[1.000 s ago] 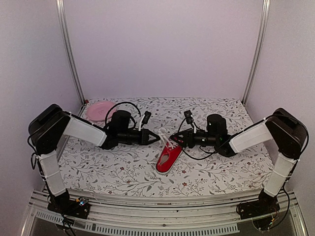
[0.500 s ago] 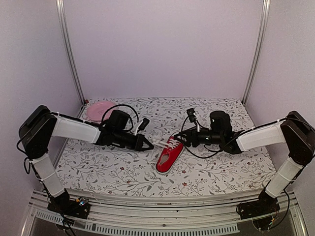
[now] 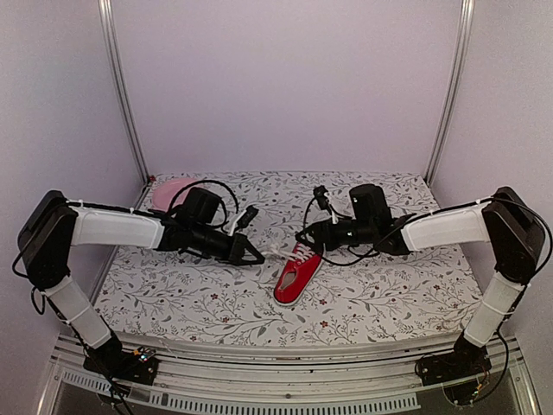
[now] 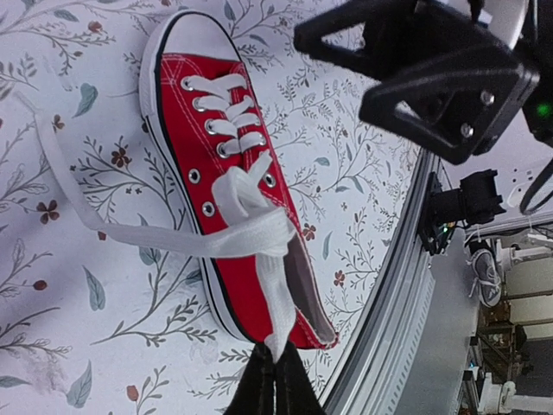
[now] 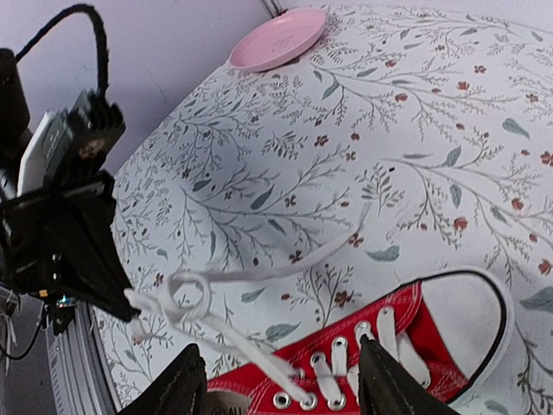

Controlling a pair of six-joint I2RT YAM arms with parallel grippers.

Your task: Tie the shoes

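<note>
Red canvas sneaker is lying mid-table on the floral tablecloth, toe pointing away from the arm bases, while the left gripper, jaws pressed together, is pinching one white lace and holding it taut toward its side. The right gripper is hovering just above the eyelets, jaws spread and gripping nothing. Done well, it should be taking the loose lace near the crossing and pulling opposite the left, cinching the half-knot evenly without dragging the shoe.
</note>
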